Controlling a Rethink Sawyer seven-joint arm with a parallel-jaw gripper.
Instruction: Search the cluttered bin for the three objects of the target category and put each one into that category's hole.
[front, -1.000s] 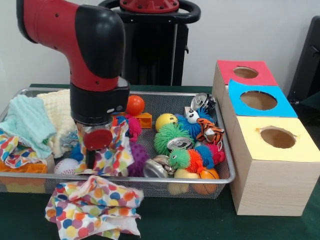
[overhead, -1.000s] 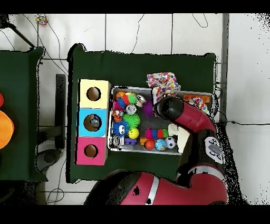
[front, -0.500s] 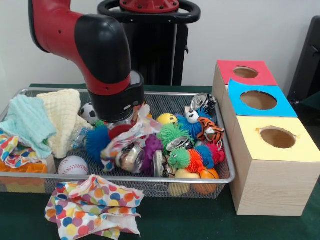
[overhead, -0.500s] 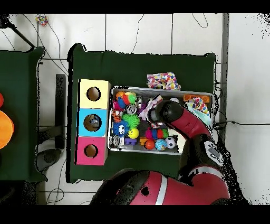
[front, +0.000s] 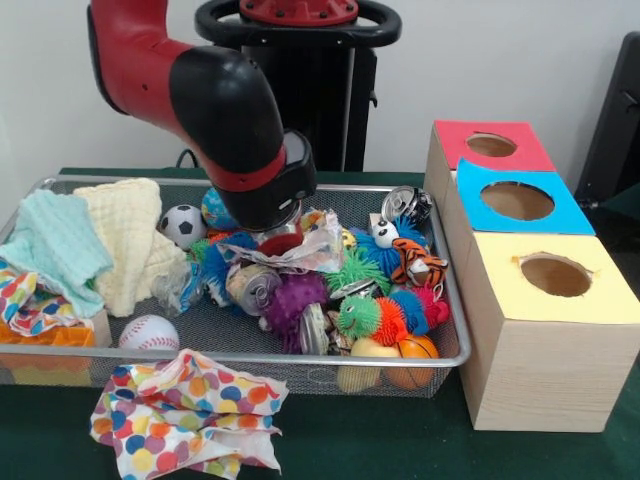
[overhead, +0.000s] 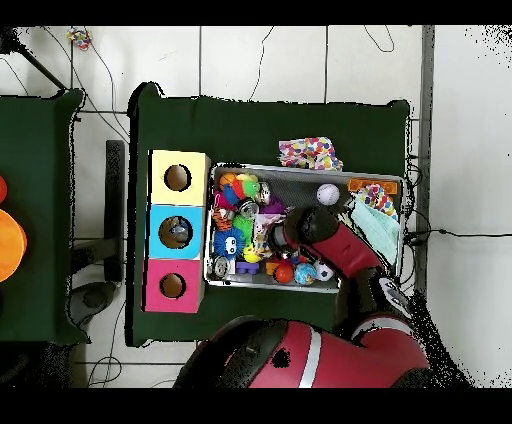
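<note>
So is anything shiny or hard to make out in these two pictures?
Front view: the silver metal cans catch bright highlights, and the red and black arm has a soft sheen and hides its own gripper. Overhead view: the toys in the wire mesh bin are small blobs, hard to tell apart.

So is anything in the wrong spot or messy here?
Yes. A polka-dot cloth lies crumpled on the table in front of the wire bin, outside it, while the other cloths are inside. Another piece of spotted cloth is bunched under the arm's end effector on top of the toys.
</note>
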